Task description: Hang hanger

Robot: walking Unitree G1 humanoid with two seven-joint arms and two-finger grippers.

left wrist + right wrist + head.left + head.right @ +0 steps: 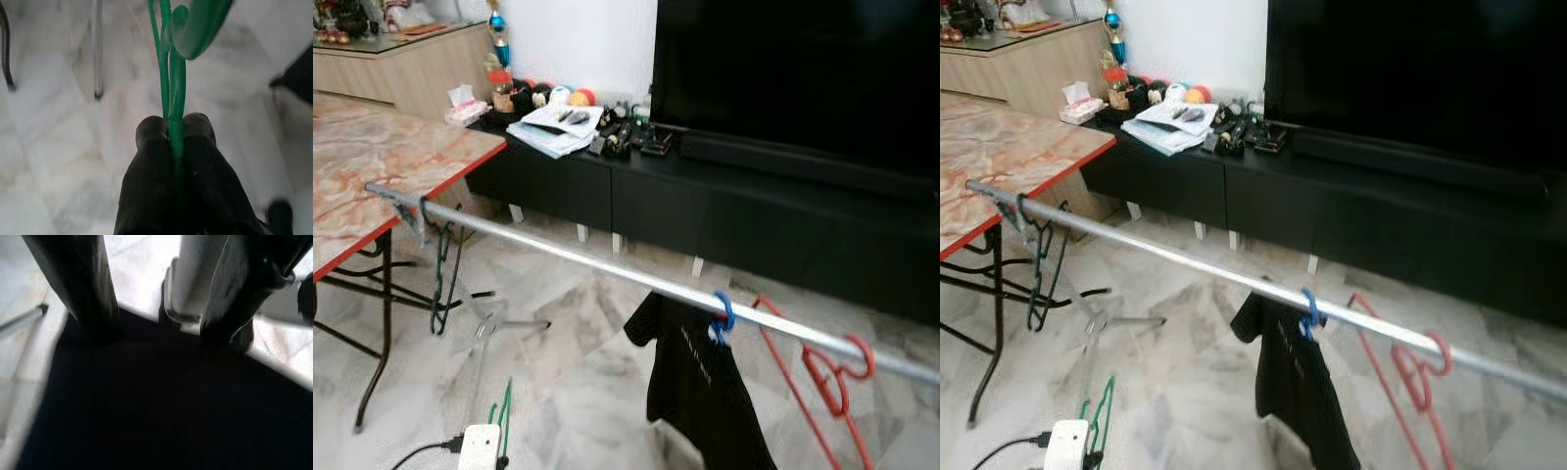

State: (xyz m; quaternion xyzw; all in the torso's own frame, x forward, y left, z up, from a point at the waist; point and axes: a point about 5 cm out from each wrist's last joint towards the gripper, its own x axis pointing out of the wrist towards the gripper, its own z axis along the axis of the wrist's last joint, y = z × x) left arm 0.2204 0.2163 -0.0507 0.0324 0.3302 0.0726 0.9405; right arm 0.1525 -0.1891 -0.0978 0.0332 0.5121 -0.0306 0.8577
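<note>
A home living room: a big dark television [793, 69] stands on a long black cabinet [705, 196] strewn with papers [553, 127] and toys, beside a marble-patterned folding table [382, 162], over a pale marble-tile floor [568, 333].

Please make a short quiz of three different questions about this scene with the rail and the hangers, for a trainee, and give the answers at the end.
1. True or false: the left gripper is shut on the green hanger.
2. Multiple choice: what hangs from the blue hanger on the metal rail? A) a white towel B) a black shirt C) nothing
3. Fill in: the hanger nearest the marble table on the rail is ____ in colour.

Key:
1. True; its fingers pinch the green stem.
2. B, the black shirt.
3. Black; the black hanger hangs at that end, while the red hanger hangs past the blue one.
</note>
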